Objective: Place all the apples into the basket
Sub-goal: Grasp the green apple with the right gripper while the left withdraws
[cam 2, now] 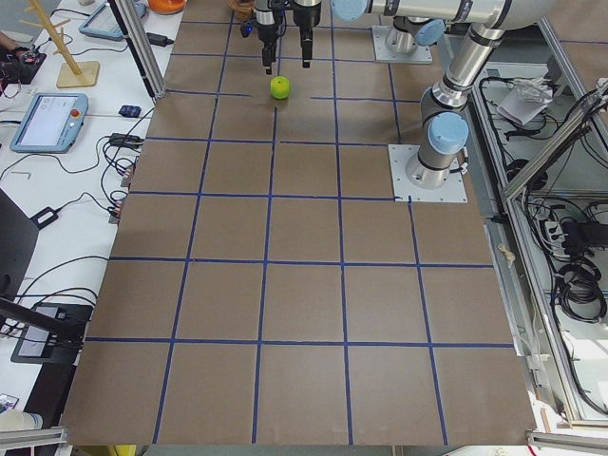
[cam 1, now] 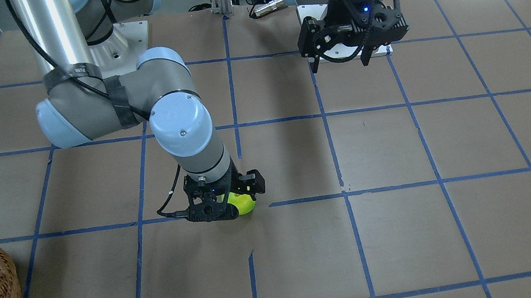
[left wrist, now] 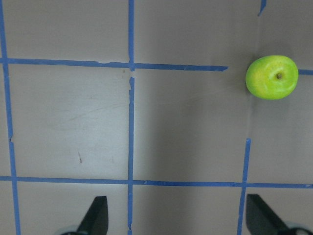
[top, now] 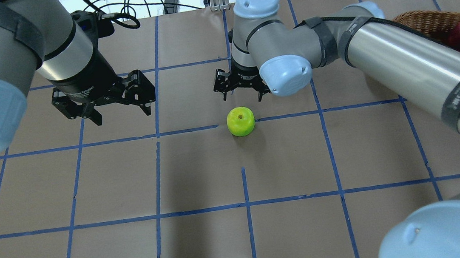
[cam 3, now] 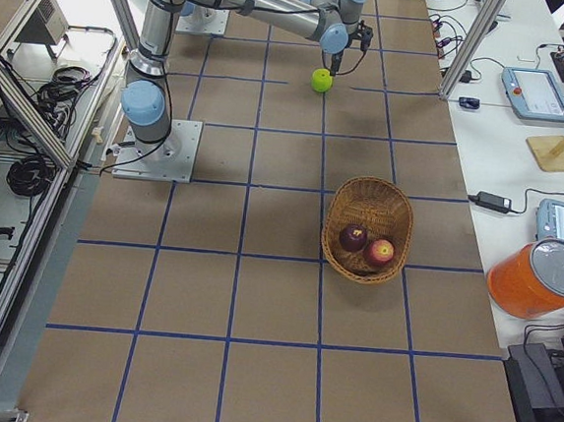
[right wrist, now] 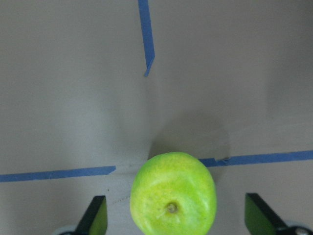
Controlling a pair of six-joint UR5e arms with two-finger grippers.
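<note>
The lime green apple (top: 240, 121) sits on the table near the middle, on a blue tape line. My right gripper (top: 241, 95) is open just above it. In the right wrist view the apple (right wrist: 173, 196) lies between the two spread fingertips (right wrist: 95, 218), which do not touch it. My left gripper (top: 121, 114) is open and empty, hovering well to the left; its wrist view shows the apple (left wrist: 272, 77) far off. The wicker basket (cam 3: 367, 204) holds the red apple (cam 3: 380, 250) and the dark purple apple (cam 3: 353, 238).
The basket (top: 424, 23) stands at the table's far right in the overhead view, partly behind my right arm's forearm. An orange container (cam 3: 538, 278) and tablets stand on the side bench beyond the table edge. Brown table with blue tape grid (top: 246, 206).
</note>
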